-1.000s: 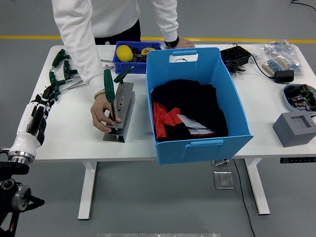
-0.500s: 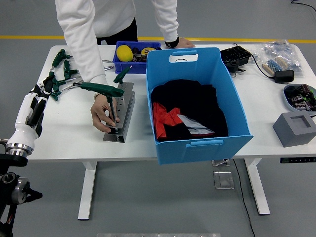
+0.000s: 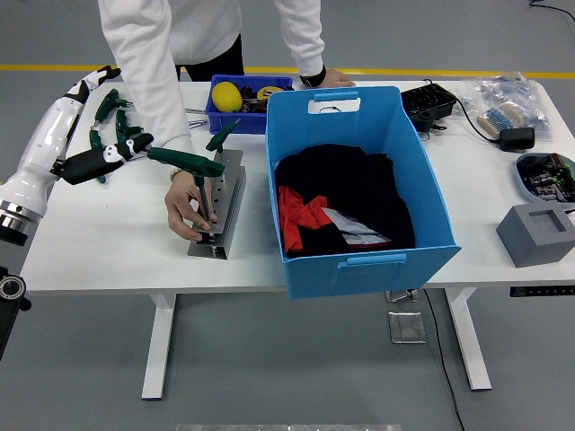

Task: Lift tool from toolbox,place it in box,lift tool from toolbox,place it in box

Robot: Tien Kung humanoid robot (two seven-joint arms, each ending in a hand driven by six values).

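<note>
A grey metal tool holder [image 3: 226,199] stands on the white table, left of the big blue box [image 3: 359,260]. A green T-handle tool [image 3: 184,162] stands in it with its handle lying level and pointing left. A person's hand [image 3: 186,208] grips that tool's shaft low at the holder. A second green T-handle [image 3: 225,135] sticks up at the holder's far end. My left hand [image 3: 112,154] hovers open at the left end of the level handle, with its fingertips just short of it. The box holds black and red cloth.
Several green-handled tools [image 3: 112,121] lie at the table's far left. A small blue bin [image 3: 235,99] with a yellow tape measure sits behind the holder. On the right are a black device [image 3: 427,103], a grey foam block [image 3: 537,233] and a parts tray [image 3: 544,175].
My left arm has lifted from the table's left edge and swung up and right toward the tool. The T-handle turned from upright to level one second ago and has stayed so.
</note>
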